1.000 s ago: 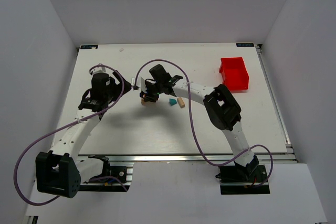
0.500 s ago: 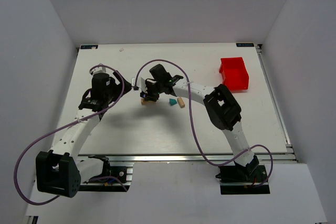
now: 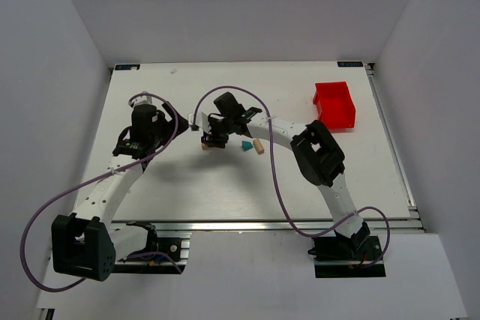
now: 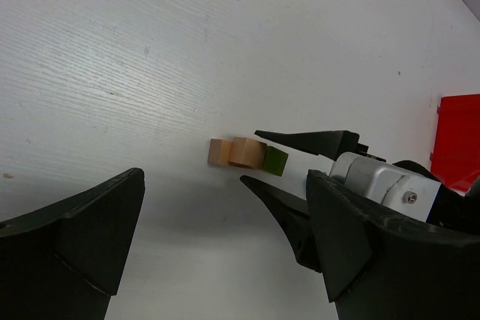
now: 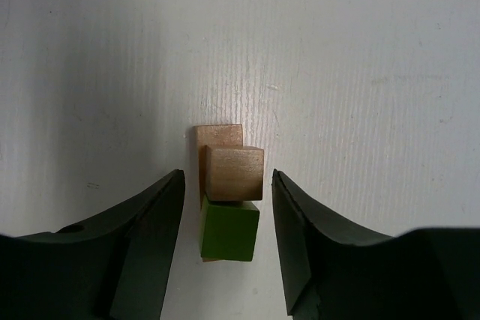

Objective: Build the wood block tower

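The wood block tower (image 5: 229, 185) is a flat tan base with a tan cube (image 5: 235, 173) and a lime-green cube (image 5: 229, 228) on it. It also shows in the left wrist view (image 4: 238, 153) and the top view (image 3: 205, 145). My right gripper (image 5: 227, 179) is open, with its jaws on either side of the cubes and a gap on each side. Its fingers (image 4: 315, 142) show in the left wrist view. A teal block (image 3: 244, 145) and a loose tan block (image 3: 259, 146) lie to the right. My left gripper (image 4: 225, 185) is open and empty, left of the tower.
A red plastic bin (image 3: 334, 104) stands at the back right of the white table (image 3: 225, 185). The right arm's purple cable (image 3: 247, 95) arches over the middle. The table's edges have metal rails.
The right gripper has shifted slightly over the tower. The blocks and the left arm have not visibly moved.
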`<action>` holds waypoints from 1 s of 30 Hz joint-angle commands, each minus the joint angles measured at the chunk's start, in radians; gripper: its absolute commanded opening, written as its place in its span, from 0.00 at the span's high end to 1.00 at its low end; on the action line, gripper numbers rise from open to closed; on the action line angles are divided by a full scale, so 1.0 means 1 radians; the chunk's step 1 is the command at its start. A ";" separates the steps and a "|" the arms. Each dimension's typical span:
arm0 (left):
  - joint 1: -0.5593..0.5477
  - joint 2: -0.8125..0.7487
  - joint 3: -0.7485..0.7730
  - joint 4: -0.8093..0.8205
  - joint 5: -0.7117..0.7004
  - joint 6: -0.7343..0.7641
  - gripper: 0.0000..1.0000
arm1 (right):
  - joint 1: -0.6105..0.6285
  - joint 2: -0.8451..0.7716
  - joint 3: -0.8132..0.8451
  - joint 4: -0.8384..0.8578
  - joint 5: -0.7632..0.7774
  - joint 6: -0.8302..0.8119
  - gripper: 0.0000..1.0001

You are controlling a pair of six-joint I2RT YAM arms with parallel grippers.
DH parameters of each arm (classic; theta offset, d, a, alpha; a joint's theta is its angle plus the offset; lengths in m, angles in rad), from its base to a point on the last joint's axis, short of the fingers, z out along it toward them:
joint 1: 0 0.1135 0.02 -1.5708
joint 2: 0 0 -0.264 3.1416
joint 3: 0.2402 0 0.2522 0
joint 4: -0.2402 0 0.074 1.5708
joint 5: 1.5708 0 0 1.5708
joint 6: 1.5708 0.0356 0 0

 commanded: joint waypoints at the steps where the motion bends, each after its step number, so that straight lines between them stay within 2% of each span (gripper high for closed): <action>1: -0.019 -0.007 0.001 0.037 0.105 -0.008 0.02 | 0.025 -0.027 0.037 0.007 -0.017 -0.025 0.44; 8: -0.018 -0.005 0.010 0.037 0.110 -0.002 0.02 | 0.024 -0.045 0.053 0.001 -0.031 -0.031 0.33; 14: -0.016 -0.005 0.036 0.020 0.122 0.004 0.02 | 0.026 -0.105 0.054 -0.055 -0.086 -0.055 0.18; 15: -0.015 -0.007 0.039 0.017 0.122 0.002 0.02 | 0.028 -0.117 0.048 -0.059 -0.094 -0.055 0.11; 19: -0.016 -0.019 0.054 0.003 0.127 -0.002 0.02 | 0.026 -0.226 -0.024 -0.014 -0.116 -0.031 0.11; 22: -0.015 -0.025 0.062 -0.015 0.107 -0.013 0.03 | 0.018 -0.336 -0.152 0.119 -0.065 0.072 0.11; 24: -0.005 -0.021 0.070 -0.020 0.105 -0.019 0.14 | 0.015 -0.401 -0.287 0.214 0.022 0.202 0.11; 25: -0.004 -0.016 0.073 -0.022 0.107 -0.019 0.26 | 0.012 -0.456 -0.329 0.307 0.060 0.256 0.11; 26: -0.002 0.001 0.077 -0.031 0.102 -0.019 0.48 | 0.009 -0.482 -0.364 0.334 0.129 0.367 0.20; 28: -0.004 0.024 0.094 -0.046 0.082 -0.022 0.74 | -0.006 -0.540 -0.452 0.369 0.224 0.492 0.37; 29: -0.002 0.053 0.096 -0.042 0.078 -0.022 0.95 | -0.015 -0.556 -0.475 0.374 0.264 0.555 0.57; 30: -0.002 0.070 0.097 -0.042 0.071 -0.022 1.00 | -0.020 -0.573 -0.490 0.363 0.301 0.660 0.66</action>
